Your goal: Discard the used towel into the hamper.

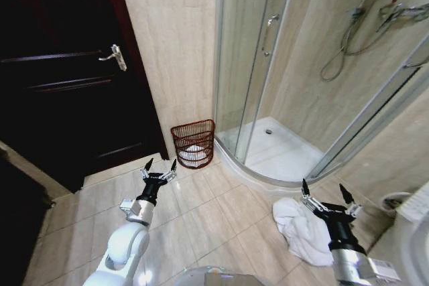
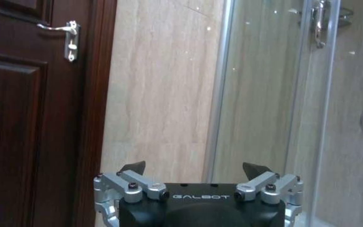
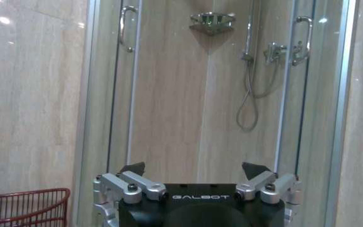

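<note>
The hamper (image 1: 194, 142) stands on the floor (image 1: 201, 212) at the far side, against the tiled wall (image 1: 177, 45) and just left of the shower (image 1: 281, 145); it is a dark red wire basket with a flat back to the wall; something white lies in its bottom, seen through the bars, though what it is cannot be told. The towel (image 1: 300, 229), white and crumpled, lies on the floor at the near right, just in front of the shower's curved kerb and well apart from the hamper.

The left tool (image 1: 159, 165) hangs above the floor near the hamper, on its near left side, its fingers spread wide with nothing between them; in the left wrist view the left tool (image 2: 194, 168) points at the wall between the door (image 2: 30, 113) and the shower glass. The right tool (image 1: 327, 191) hovers over the towel's right edge, also spread wide and empty; whether it touches the cloth cannot be told. In the right wrist view the right tool (image 3: 194, 168) faces the shower, with the hamper's (image 3: 22, 207) rim off to one side.
</note>
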{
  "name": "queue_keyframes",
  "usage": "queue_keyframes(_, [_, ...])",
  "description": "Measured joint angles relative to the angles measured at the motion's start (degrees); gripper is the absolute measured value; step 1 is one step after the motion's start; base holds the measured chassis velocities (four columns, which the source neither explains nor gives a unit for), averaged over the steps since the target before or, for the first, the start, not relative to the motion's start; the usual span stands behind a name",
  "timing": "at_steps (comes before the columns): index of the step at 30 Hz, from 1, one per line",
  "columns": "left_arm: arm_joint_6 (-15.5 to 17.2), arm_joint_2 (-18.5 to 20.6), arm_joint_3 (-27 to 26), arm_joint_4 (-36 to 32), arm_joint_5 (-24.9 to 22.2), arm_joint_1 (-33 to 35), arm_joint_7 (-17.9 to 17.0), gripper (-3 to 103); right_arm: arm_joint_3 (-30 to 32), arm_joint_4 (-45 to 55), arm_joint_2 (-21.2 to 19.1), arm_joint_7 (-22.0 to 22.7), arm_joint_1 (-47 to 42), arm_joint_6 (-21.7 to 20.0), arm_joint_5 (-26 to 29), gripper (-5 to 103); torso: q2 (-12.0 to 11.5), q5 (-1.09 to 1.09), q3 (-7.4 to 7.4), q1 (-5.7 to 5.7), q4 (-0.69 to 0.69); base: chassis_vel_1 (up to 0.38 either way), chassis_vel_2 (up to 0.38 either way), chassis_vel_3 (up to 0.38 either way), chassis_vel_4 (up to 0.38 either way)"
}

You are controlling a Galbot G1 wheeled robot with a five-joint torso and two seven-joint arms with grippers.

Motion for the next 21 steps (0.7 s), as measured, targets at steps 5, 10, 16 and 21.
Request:
queue_keyframes(5, [0.0,0.0,0.3,0.3,0.1,-0.1,0.0,100,0.0,-0.2,0.0,0.0,0.1,0.0,0.0,100,0.0,0.0,-0.01,0.0,0.0,-0.108,-0.14,0.121,0.171])
queue_keyframes(10, [0.0,-0.1,1.2,0.3,0.4,-0.4,0.0,100,0.4,-0.4,0.0,0.0,0.1,0.0,0.6,100,0.0,0.0,0.0,0.0,-0.01,-0.125,-0.175,0.112,0.165])
queue_keyframes(16, [0.0,-0.2,2.4,0.4,0.5,-1.2,-0.1,100,1.4,-0.6,0.0,0.1,0.0,0.2,1.7,100,0.0,0.0,0.0,0.0,0.0,-0.127,-0.162,0.119,0.185])
queue_keyframes(21, [-0.2,-0.2,3.2,0.4,1.3,-1.5,-0.1,100,1.7,-0.8,0.0,0.3,0.0,0.3,2.2,100,0.0,0.0,0.0,0.0,0.0,-0.118,-0.16,0.116,0.169])
